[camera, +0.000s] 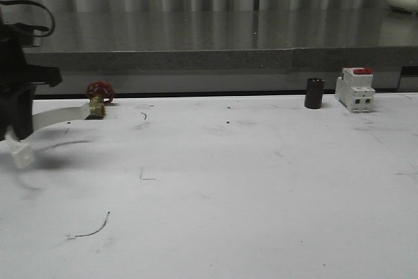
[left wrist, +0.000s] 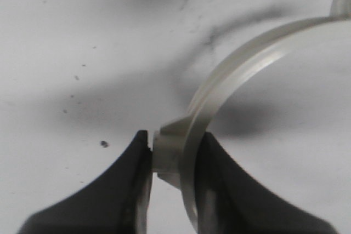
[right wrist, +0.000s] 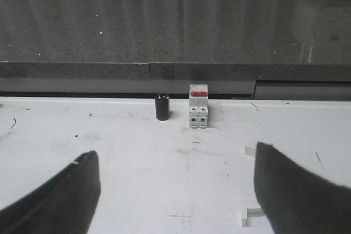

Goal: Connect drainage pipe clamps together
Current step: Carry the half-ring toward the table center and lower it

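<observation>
My left gripper (left wrist: 174,157) is shut on one white drainage pipe clamp (left wrist: 247,64), pinching its band and side lug between the black fingers. The half-ring arcs away above the white table. In the front view this gripper (camera: 18,136) hangs at the far left, with the held clamp (camera: 55,117) curving toward the back. My right gripper (right wrist: 174,152) stands open over the table with nothing between its fingers. A second white clamp (right wrist: 250,214) lies on the table, mostly hidden behind one finger, only its two end tabs peeking out.
A white breaker with a red top (camera: 355,89) and a black cylinder (camera: 314,93) stand at the back right. A red-handled brass valve (camera: 99,96) sits at the back left near the held clamp. A grey ledge (camera: 209,37) runs behind the table.
</observation>
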Motion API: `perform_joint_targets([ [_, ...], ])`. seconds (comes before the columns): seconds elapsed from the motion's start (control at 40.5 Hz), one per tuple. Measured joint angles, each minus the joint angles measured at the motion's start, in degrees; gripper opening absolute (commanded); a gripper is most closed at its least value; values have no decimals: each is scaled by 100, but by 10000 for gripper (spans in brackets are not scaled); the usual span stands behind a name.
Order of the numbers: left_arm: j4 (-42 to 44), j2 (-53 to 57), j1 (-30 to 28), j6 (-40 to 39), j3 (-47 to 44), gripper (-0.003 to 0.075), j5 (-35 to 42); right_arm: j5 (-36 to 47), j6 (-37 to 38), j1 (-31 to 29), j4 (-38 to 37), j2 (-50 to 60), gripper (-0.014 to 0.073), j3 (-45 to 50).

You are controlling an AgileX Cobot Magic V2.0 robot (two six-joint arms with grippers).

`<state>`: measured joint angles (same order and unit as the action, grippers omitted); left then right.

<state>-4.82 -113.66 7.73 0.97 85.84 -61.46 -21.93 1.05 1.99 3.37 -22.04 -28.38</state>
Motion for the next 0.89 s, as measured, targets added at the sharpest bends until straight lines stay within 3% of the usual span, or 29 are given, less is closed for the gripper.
perform_joint_targets([
  [0.123, -3, -123, 486, -936, 303, 106, -47, 0, 0, 0, 0, 0, 597, 0],
  [0.444, -70, -406, 1657, -2307, 576, 106, 725, 0, 0, 0, 0, 0, 597, 0],
  [0.789, -60, -934, 1860, -2852, 847, 110, 459, 0, 0, 0, 0, 0, 597, 0],
  [0.888, -51, -956, 1860, -2868, 847, 165, 366, 0, 0, 0, 0, 0, 597, 0],
])
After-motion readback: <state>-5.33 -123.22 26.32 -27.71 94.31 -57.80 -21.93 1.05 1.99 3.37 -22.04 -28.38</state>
